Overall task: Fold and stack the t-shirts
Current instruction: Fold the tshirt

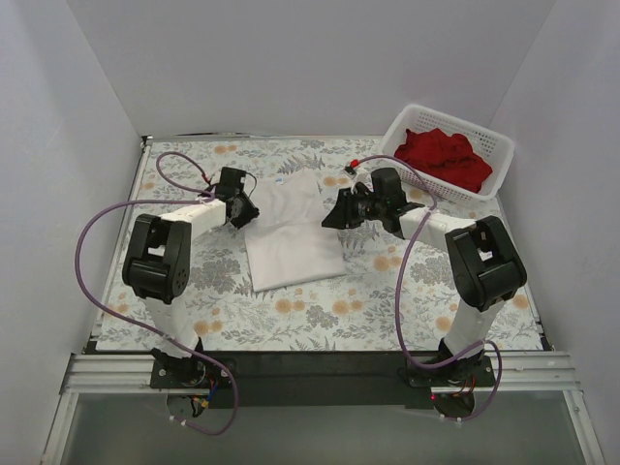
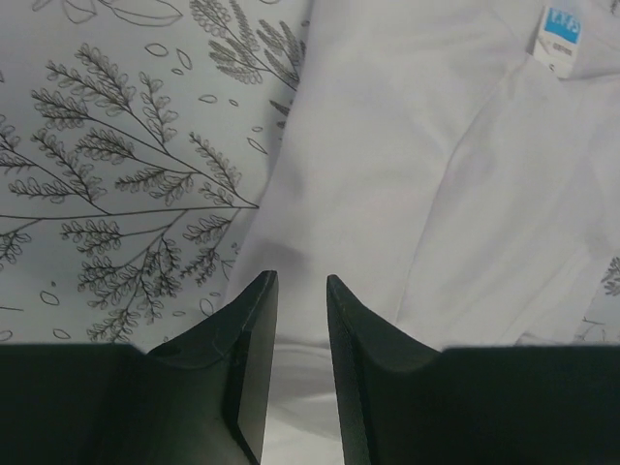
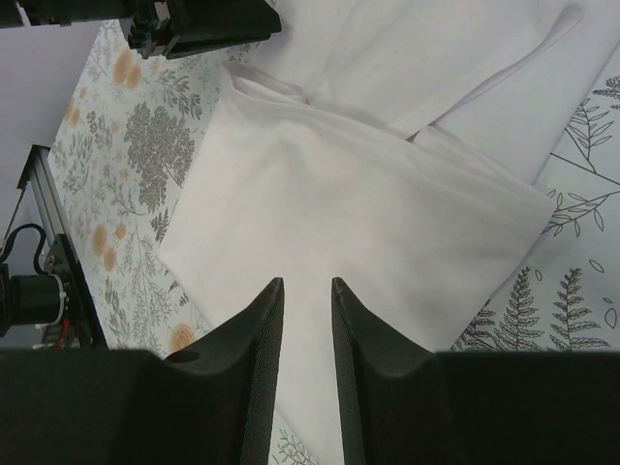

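Room: plain white walls (image 1: 291, 68) are closing in the table on the left, back and right
Surface: a tablecloth (image 1: 320, 310) printed with leaves and orange flowers is covering the table, with a dark metal rail (image 1: 320, 373) running along the bottom of the frame
Left gripper (image 1: 242, 208): it is sitting low at the left edge of the white t-shirt (image 1: 291, 237); in the left wrist view (image 2: 300, 281) its fingers are standing a narrow slit apart over the cloth, and whether they are pinching it cannot be told
White t-shirt: it is lying partly folded in the middle of the frame, between the two grippers, with a blue neck label (image 2: 560, 24) showing
Right gripper (image 1: 334, 218): it is hovering at the shirt's right edge, fingers slightly parted with nothing between them (image 3: 307, 283)
Basket (image 1: 489, 140): it is standing tilted in the upper right corner, holding the red t-shirts (image 1: 441, 155) in a crumpled heap
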Motion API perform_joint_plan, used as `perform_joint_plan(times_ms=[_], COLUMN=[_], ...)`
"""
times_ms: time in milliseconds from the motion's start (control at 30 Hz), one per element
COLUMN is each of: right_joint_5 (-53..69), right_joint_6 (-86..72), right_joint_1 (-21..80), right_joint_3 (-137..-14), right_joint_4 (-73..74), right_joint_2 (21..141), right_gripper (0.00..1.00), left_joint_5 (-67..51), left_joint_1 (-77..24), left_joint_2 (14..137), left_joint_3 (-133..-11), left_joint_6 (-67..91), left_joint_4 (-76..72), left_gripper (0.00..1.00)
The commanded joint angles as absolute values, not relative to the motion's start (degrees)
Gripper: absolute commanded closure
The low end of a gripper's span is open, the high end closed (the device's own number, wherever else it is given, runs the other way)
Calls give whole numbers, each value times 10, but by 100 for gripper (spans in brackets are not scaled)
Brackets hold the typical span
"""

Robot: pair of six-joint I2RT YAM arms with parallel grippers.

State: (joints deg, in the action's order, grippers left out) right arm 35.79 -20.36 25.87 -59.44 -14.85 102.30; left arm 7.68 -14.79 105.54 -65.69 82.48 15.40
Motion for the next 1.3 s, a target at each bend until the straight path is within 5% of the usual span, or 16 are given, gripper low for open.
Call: perform_joint_plan(times_ms=[0, 400, 633, 967, 1267], right_joint_5=[377, 439, 436, 403, 432], right_joint_6=[-207, -279, -306, -329, -331], right_joint_1=[251, 229, 228, 201, 191], right_joint_3=[-599, -679, -749, -774, -675], right_joint_4=[-163, -168, -178, -194, -220], right_joint_2=[998, 1092, 1192, 1278, 1145], right_gripper=[67, 64, 64, 65, 64], left_joint_5=[63, -30, -62, -57, -63], left_joint_1=[-126, -119, -113, -85, -93], left_joint_2=[1047, 822, 897, 1033, 919], left_joint_3=[-682, -542, -462, -501, -490], left_joint_6=[821, 852, 897, 921, 900], left_joint_4=[165, 96, 4, -21, 48], left_gripper=[73, 59, 67, 71, 57])
